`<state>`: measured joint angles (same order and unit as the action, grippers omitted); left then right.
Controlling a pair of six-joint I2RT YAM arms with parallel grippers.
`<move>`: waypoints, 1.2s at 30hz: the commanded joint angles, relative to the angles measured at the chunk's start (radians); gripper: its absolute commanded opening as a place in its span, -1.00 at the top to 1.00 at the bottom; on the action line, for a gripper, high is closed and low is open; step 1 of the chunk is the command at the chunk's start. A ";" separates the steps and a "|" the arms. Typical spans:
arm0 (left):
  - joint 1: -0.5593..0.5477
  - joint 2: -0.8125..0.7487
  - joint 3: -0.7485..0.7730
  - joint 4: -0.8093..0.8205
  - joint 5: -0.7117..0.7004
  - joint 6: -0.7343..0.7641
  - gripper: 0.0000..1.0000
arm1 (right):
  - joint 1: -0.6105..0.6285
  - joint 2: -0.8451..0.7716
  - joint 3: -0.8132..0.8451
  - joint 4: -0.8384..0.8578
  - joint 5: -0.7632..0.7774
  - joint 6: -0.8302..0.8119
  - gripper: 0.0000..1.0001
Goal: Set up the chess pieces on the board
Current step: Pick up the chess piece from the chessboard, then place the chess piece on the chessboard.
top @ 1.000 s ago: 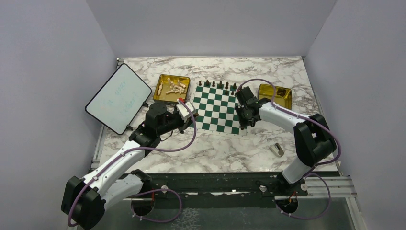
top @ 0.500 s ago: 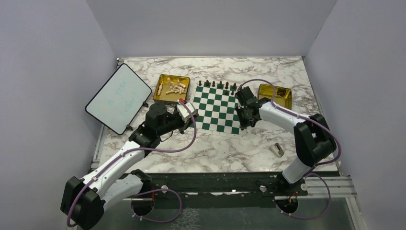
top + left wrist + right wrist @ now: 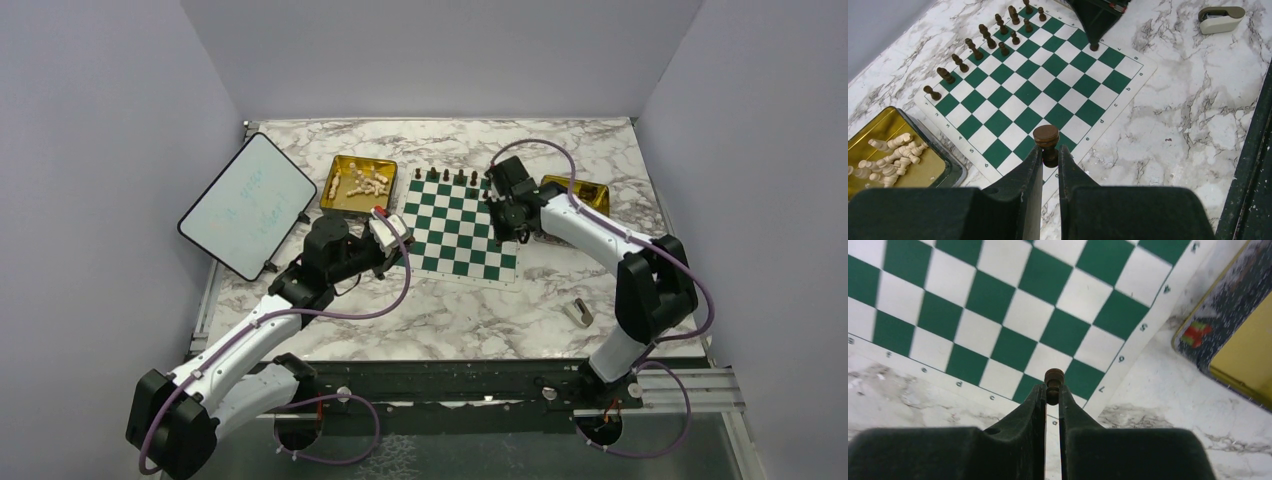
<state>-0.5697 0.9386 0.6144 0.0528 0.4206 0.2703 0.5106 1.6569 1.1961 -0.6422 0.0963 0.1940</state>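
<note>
The green-and-white board (image 3: 455, 228) lies mid-table. Along its far edge stand several dark chess pieces (image 3: 447, 177), seen in two rows in the left wrist view (image 3: 973, 49). My left gripper (image 3: 400, 243) hovers over the board's near-left corner, shut on a dark brown piece (image 3: 1047, 144). My right gripper (image 3: 503, 228) is over the board's right edge, shut on a small dark piece (image 3: 1053, 381). Its fingers (image 3: 1093, 27) also show at the top of the left wrist view. Cream pieces (image 3: 365, 181) lie in a heap in a gold tray.
The gold tray (image 3: 340, 205) with the cream pieces sits left of the board. A second gold tray (image 3: 588, 195) is at its right. A whiteboard (image 3: 248, 205) leans at far left. A small grey stapler (image 3: 578, 313) lies on the marble at near right.
My right gripper has closed on a dark piece and carried it from the board's near-right corner toward the far side. The left arm has not moved.
</note>
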 commanded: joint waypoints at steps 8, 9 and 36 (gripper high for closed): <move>-0.005 -0.030 0.001 -0.007 -0.014 0.009 0.81 | 0.006 0.257 0.388 -0.011 -0.034 -0.078 0.73; -0.005 -0.031 0.001 -0.005 -0.012 0.007 0.81 | 0.006 0.285 0.419 -0.011 -0.035 -0.080 0.73; -0.008 -0.052 -0.001 0.004 0.002 0.003 0.80 | 0.006 0.728 0.920 -0.094 0.032 -0.091 0.71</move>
<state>-0.5716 0.9047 0.6144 0.0494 0.4179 0.2710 0.5110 2.3482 2.0743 -0.7048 0.0952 0.1112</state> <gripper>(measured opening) 0.139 0.149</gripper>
